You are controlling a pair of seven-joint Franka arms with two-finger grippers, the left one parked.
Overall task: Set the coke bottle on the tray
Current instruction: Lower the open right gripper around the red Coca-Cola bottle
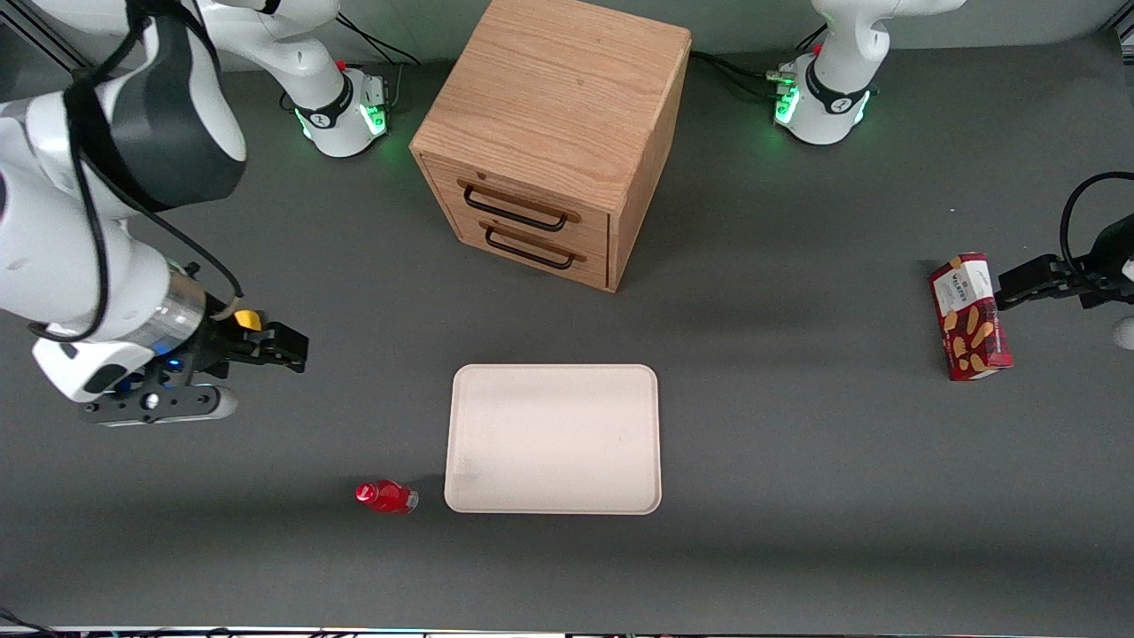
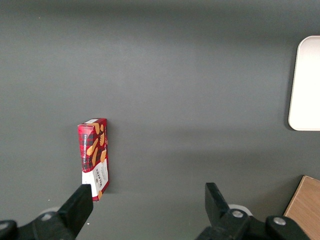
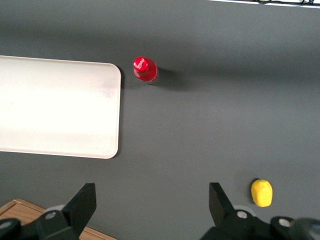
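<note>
The coke bottle is a very small red bottle on the dark table, just beside the tray's near corner toward the working arm's end; it also shows in the right wrist view. The tray is flat, pale cream-pink and bare, nearer the front camera than the drawer cabinet; its rim shows in the right wrist view. My right gripper hangs above the table toward the working arm's end, farther from the front camera than the bottle. It is open and empty, with bare table between its fingers.
A wooden two-drawer cabinet stands at the table's middle, farther from the front camera than the tray. A yellow lump lies by my gripper, partly hidden by it in the front view. A red snack box lies toward the parked arm's end.
</note>
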